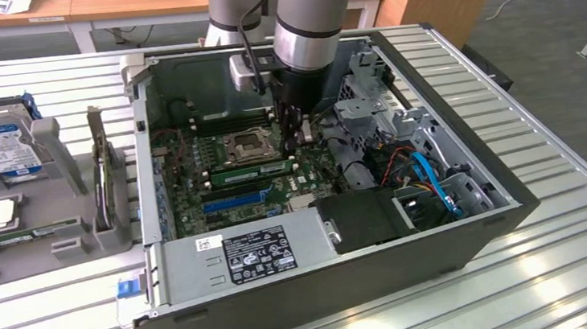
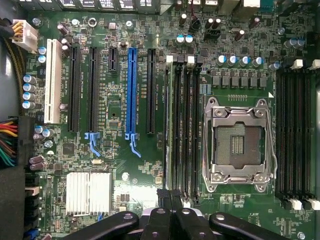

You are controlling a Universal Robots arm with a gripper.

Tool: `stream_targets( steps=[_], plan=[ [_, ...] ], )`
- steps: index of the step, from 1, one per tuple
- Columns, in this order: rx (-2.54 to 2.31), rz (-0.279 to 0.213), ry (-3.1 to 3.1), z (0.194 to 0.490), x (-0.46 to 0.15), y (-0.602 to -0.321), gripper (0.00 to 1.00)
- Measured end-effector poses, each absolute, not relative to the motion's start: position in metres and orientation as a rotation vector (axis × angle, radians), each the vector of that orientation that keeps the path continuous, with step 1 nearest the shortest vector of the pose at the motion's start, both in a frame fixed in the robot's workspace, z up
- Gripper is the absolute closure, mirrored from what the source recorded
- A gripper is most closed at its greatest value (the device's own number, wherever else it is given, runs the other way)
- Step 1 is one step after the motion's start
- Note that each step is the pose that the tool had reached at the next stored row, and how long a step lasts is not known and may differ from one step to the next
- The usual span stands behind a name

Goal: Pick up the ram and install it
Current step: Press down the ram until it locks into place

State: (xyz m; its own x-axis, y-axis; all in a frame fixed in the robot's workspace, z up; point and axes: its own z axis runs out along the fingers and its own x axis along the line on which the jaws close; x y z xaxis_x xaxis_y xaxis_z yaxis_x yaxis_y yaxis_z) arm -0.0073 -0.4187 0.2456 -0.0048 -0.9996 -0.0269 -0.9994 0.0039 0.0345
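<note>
Black pincer [image 2: 171, 200], clenched, presses the end of the ram [image 2: 171, 120], which lies directly under it in the motherboard [image 2: 115, 115] slot; pressure should fall straight down, evenly.

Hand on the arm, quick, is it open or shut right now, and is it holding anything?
Hand: shut, down over the memory slots by the empty processor socket; whether it grips anything cannot be told.

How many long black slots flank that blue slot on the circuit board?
3 long black slots: one next to the white slot, one beside it, one across the blue slot. A shorter black slot is not counted. None seems hidden.
</note>
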Motion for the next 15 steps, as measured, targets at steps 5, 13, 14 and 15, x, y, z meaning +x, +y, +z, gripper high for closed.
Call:
stream_targets(
  steps=[5,13,14,15],
  plan=[
    [2.213,-0.068,-2.222,0.2451,-0.0073,-0.4178,0.90],
    [2.213,-0.069,-2.222,0.2444,-0.0073,-0.4156,0.90],
    [2.213,-0.069,-2.222,0.2444,-0.0072,-0.4156,0.90],
    [2.213,-0.069,-2.222,0.2444,-0.0067,-0.4155,0.90]
  ],
)
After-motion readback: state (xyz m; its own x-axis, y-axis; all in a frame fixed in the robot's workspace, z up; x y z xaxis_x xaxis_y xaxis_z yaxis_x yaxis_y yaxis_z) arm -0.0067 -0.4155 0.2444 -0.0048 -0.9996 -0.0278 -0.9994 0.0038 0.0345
